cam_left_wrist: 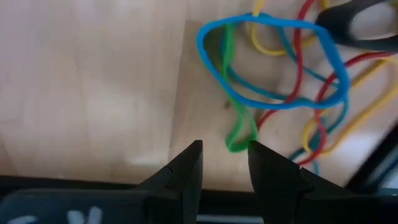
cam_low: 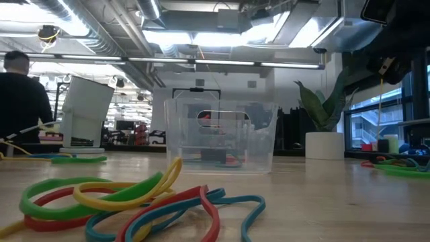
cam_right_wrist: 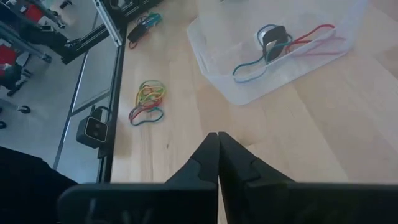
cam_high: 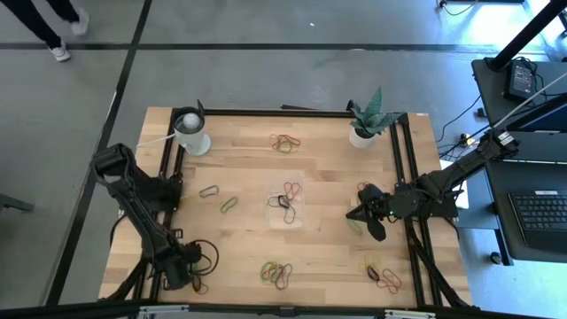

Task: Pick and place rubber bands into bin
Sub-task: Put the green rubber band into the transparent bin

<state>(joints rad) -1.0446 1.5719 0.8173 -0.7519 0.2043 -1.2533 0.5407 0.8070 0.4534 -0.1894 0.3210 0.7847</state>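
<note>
The rubber bands lie in loose heaps on the wooden table. One heap point(cam_high: 200, 283) is at the near left corner, and my left gripper point(cam_high: 189, 275) points down over it. In the left wrist view this gripper point(cam_left_wrist: 225, 155) is open, and the end of a green band point(cam_left_wrist: 239, 140) lies between its fingertips, beside a blue band point(cam_left_wrist: 273, 62). The clear bin point(cam_high: 285, 202) stands at the table's middle with a few bands point(cam_right_wrist: 273, 43) on its floor. My right gripper point(cam_right_wrist: 217, 142) is shut on nothing and hovers right of the bin point(cam_right_wrist: 231, 87).
A white cup point(cam_high: 191, 133) stands at the far left and a potted plant point(cam_high: 363, 124) at the far right. More band heaps lie at the far middle point(cam_high: 285, 142), near middle point(cam_high: 277, 273) and near right point(cam_high: 383, 275). Black frame rails point(cam_high: 400, 168) run along the table's sides.
</note>
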